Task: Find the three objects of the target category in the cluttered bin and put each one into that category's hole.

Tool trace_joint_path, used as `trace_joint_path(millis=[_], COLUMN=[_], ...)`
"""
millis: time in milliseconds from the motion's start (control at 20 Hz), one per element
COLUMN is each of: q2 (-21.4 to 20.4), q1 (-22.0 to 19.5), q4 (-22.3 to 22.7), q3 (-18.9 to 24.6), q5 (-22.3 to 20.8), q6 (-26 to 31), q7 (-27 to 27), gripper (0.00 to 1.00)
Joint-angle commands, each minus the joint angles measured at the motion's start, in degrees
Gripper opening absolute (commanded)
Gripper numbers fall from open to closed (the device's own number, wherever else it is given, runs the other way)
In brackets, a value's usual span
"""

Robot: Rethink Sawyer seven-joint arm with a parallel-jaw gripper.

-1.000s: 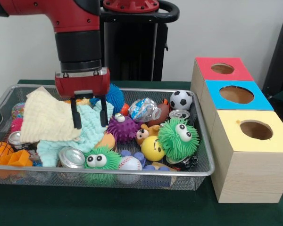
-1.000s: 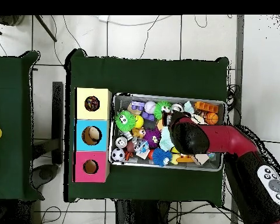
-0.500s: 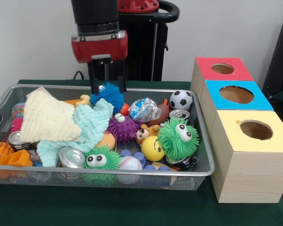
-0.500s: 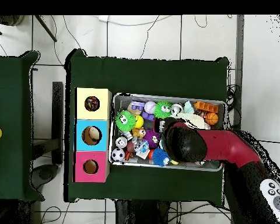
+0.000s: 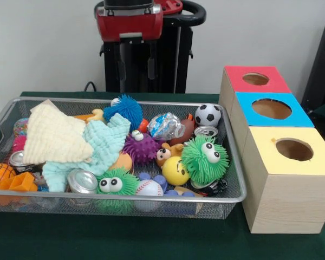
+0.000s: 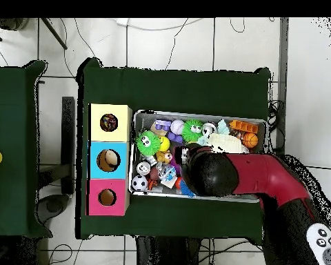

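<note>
The wire mesh bin holds many toys. My gripper hangs open and empty, high above the bin's middle, over a purple spiky ball. Below lie a cream cloth, a mint cloth, a blue spiky ball, two green fuzzy toys, a soccer ball, a baseball, a yellow smiley ball and a basketball. In the overhead view the arm covers the gripper and part of the bin.
Three wooden boxes with round holes stand right of the bin: red, blue, yellow. Overhead they show as yellow, blue, red. Cans lie in the bin.
My gripper has risen out of the bin, from just over the cloths to well above the bin's middle, and shifted right in the front view. It holds nothing.
</note>
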Motion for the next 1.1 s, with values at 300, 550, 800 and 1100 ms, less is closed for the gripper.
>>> trace_joint_path(millis=[300,550,800,1100], q2=[4.58,7.94,6.49,11.36], q1=[-9.48,-10.96,-10.20,-8.04], q4=[6.18,4.47,4.62,1.35], q3=[-2.31,-0.76,-0.90,-3.11], q5=[-4.89,-5.97,-5.77,-8.59], q6=[-1.76,-2.37,-0.29,-3.01], q7=[-3.62,-3.90,-1.70,0.77], gripper=[1.00,1.00,1.00,1.00])
